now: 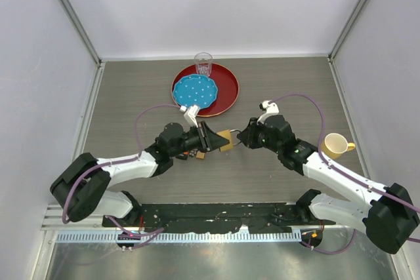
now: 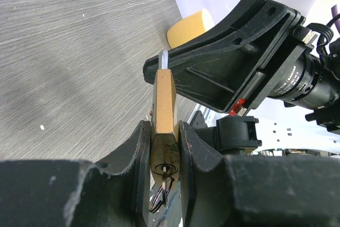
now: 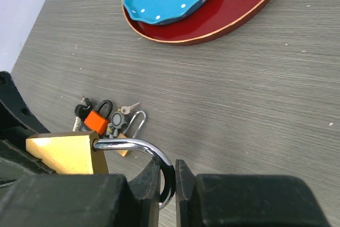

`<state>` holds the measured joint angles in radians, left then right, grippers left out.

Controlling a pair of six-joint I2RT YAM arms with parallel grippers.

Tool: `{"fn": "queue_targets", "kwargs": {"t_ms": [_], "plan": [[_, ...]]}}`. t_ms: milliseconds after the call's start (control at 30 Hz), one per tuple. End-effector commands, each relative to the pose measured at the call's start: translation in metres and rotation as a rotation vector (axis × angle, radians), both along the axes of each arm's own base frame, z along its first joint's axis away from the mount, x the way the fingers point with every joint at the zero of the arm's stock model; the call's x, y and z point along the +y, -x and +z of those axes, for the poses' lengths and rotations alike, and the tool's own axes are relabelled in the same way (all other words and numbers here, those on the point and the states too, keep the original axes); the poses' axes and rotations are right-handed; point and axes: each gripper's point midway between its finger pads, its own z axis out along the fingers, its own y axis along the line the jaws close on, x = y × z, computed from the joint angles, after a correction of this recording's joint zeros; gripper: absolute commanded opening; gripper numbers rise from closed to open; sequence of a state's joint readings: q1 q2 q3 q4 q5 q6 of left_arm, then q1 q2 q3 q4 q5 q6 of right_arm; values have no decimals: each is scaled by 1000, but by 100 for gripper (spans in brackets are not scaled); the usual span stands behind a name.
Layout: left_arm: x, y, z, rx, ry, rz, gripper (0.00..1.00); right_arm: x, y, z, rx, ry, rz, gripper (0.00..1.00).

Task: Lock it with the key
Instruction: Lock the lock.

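A brass padlock (image 1: 226,139) hangs above the table between the two arms. My left gripper (image 2: 163,131) is shut on its body (image 2: 164,104), one pad on each flat side. The key (image 2: 166,173) sits in the keyhole on the underside, a wire ring dangling from it. My right gripper (image 3: 169,173) is shut on the curved end of the steel shackle (image 3: 133,145), whose straight leg enters the brass body (image 3: 66,154). In the top view the left gripper (image 1: 211,139) and right gripper (image 1: 241,137) face each other across the lock.
Small locks and keys lie on the table below: an orange padlock (image 3: 98,119), a little brass one (image 3: 126,134). A red tray (image 1: 230,90) holds a blue dotted plate (image 1: 194,91) and a glass (image 1: 203,63). A yellow cup (image 1: 335,143) stands right.
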<state>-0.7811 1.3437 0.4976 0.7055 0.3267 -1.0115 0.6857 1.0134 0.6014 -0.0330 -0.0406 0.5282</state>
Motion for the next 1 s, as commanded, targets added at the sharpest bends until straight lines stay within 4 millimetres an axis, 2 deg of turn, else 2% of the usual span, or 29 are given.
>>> {"fn": "queue_targets", "kwargs": {"t_ms": [0, 67, 267, 633, 767, 833, 867, 933, 967], "plan": [[-52, 13, 61, -135, 153, -110, 0, 93, 133, 233, -382, -656, 784, 2], [-60, 15, 70, -151, 181, -126, 0, 93, 138, 238, -395, -670, 804, 2], [-69, 11, 73, -158, 206, -122, 0, 87, 154, 257, -426, -736, 867, 2], [-85, 8, 41, -126, 111, -99, 0, 71, 177, 295, -508, -842, 937, 2], [-81, 9, 39, -133, 113, -91, 0, 74, 165, 286, -489, -778, 874, 2], [-75, 10, 29, -126, 75, -83, 0, 73, 156, 286, -518, -734, 812, 2], [-71, 11, 31, -128, 70, -77, 0, 75, 147, 276, -475, -695, 764, 2], [-62, 11, 26, -124, 54, -67, 0, 70, 133, 275, -508, -658, 671, 2], [-58, 13, 30, -129, 58, -66, 0, 70, 127, 266, -484, -621, 639, 1]]}}
